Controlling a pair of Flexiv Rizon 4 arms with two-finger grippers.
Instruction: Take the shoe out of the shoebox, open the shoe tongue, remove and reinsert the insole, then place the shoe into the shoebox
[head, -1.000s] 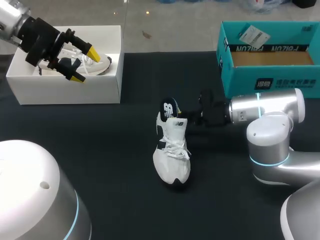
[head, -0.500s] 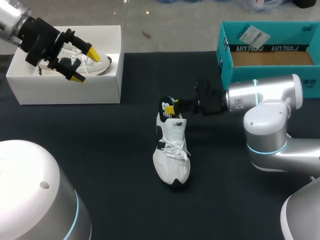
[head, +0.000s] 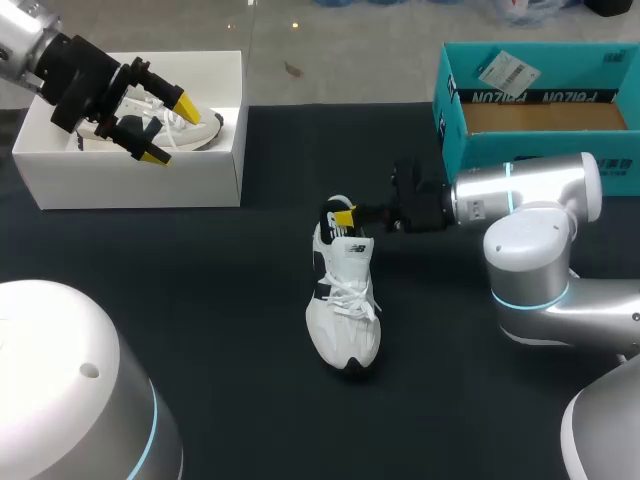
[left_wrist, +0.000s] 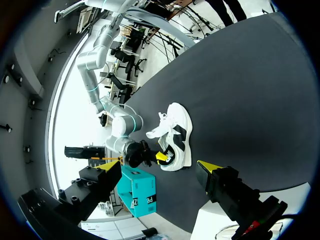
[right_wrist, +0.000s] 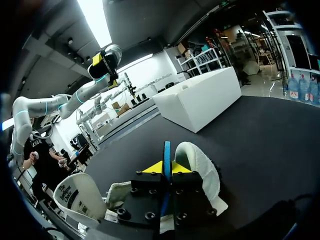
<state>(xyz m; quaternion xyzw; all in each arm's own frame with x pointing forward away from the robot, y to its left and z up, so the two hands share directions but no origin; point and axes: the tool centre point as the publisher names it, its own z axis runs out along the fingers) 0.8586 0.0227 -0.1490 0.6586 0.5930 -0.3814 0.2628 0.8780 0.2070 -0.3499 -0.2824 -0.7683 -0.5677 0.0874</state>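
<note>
White shoe with black patches and white laces is seen lying on the black table, near the middle. It is out of both boxes. Its toe is turned toward the robot and its heel is turned away. It is resting on its sole.

The right gripper is held at the heel end of the shoe, just over the opening. In the right wrist view the two yellow tips of this gripper are pressed close together. A thin blue insole is pinched between them by its edge. The rest of the insole is hidden, so how far it is tucked into the shoe cannot be told. The white heel is seen right ahead of the fingers.

The left gripper is held over the open white cardboard box at the far left of the table. Its fingers are spread wide apart and nothing is held in them. A second white shoe is lying inside that box.

An open teal shoebox is placed at the far right of the table, well apart from the shoe.
</note>
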